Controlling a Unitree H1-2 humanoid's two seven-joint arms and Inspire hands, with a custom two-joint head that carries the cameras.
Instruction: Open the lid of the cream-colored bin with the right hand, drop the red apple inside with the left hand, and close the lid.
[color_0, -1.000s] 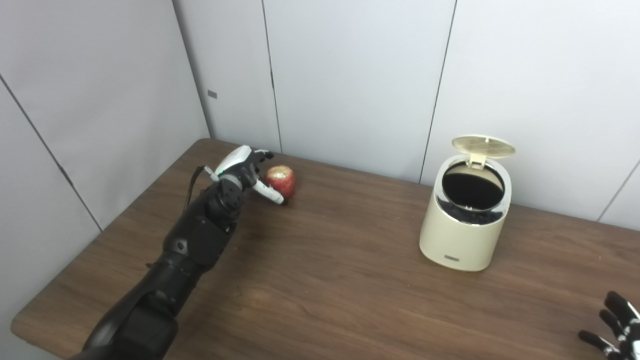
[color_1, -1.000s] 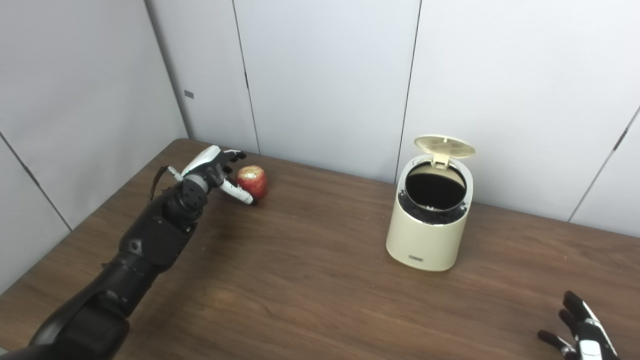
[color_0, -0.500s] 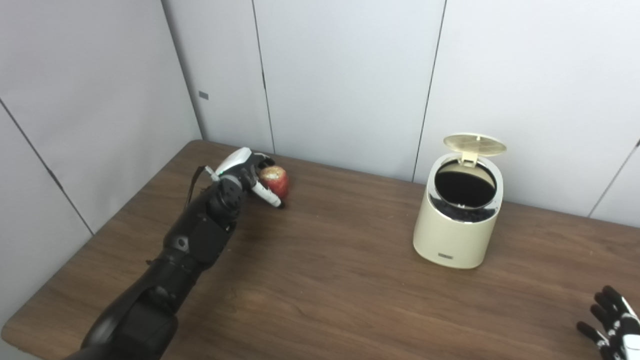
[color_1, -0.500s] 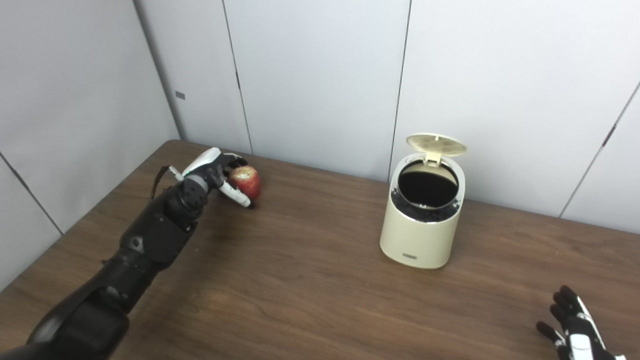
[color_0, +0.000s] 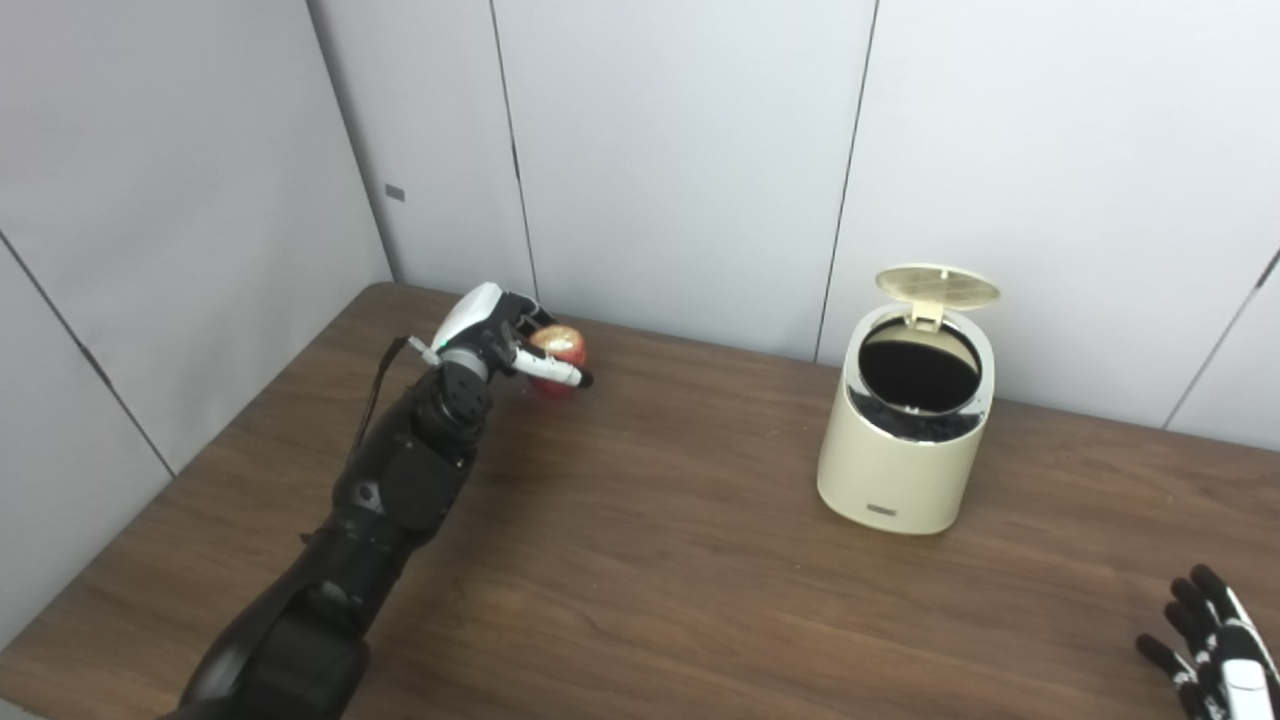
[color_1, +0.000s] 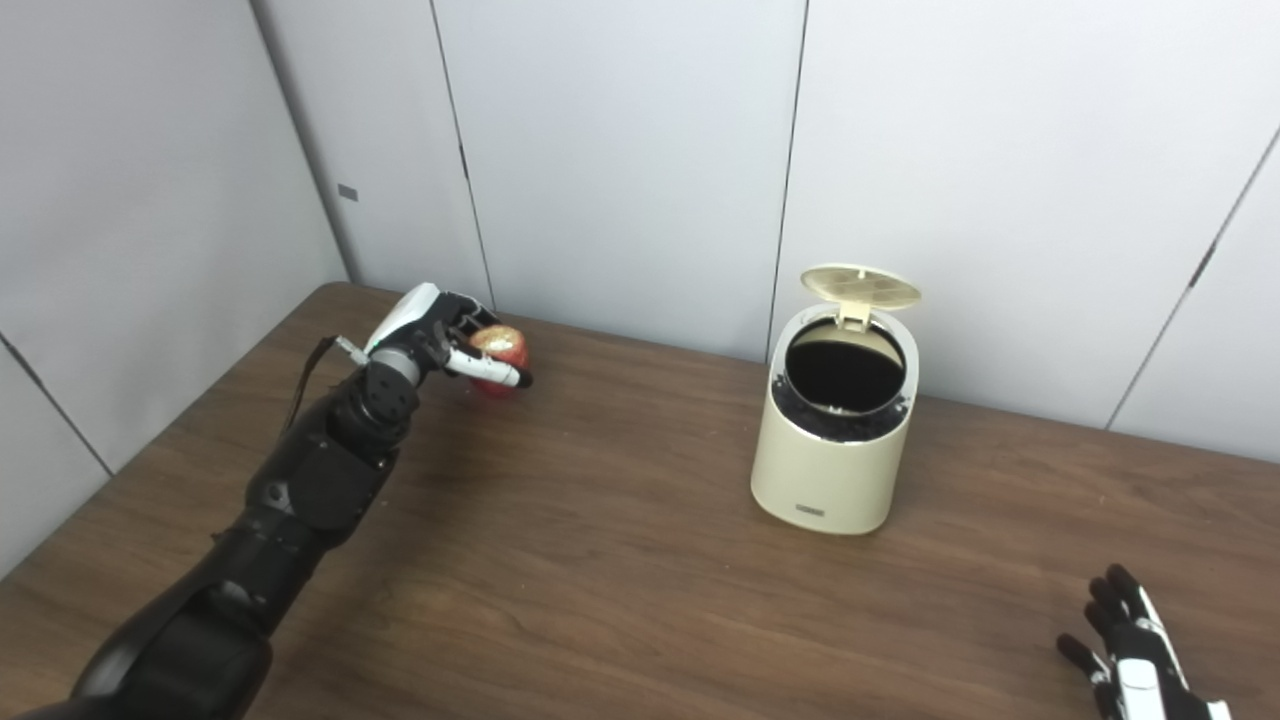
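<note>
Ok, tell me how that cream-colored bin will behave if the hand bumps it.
The cream-colored bin looks tall and plastic, so probably light and apt to slide or tip on the smooth wooden table. Its raised lid sits high, likely easy to knock shut.

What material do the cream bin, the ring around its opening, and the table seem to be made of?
Bin: probably plastic, with a smooth, evenly cream, matte wall.
Ring: looks like polished metal or chromed plastic; it shines and reflects.
Table: dark wood grain, possibly laminate or veneer; the pictures cannot settle which. A soft sheen shows.
</note>
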